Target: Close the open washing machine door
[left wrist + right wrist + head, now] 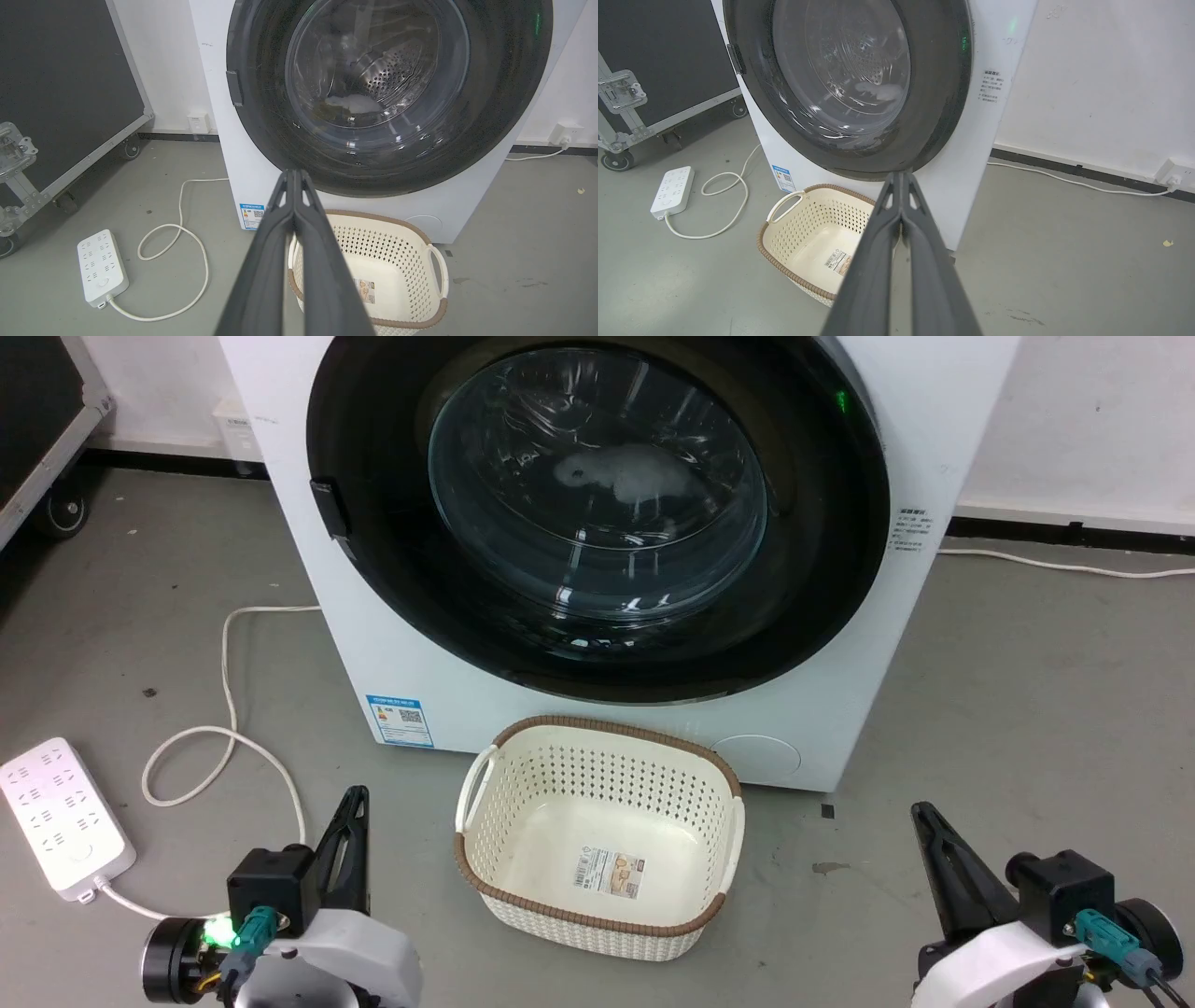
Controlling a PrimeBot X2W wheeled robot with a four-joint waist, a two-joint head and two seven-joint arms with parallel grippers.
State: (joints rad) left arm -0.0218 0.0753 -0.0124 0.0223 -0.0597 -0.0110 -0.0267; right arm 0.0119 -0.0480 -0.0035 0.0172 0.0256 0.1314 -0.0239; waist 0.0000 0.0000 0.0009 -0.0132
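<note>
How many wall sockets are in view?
2. One wall socket low left of the washing machine, another low to its right with a white cable plugged in. More may hide behind it.

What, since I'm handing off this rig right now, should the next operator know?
The left gripper is shut, empty, touching nothing. The right gripper is the same.
The washing machine door lies flush against the washing machine; it looks closed, latch unconfirmed.
The basket stands on the floor in front, below the door.
Remaining: probably nothing beyond checking the latch.
</note>
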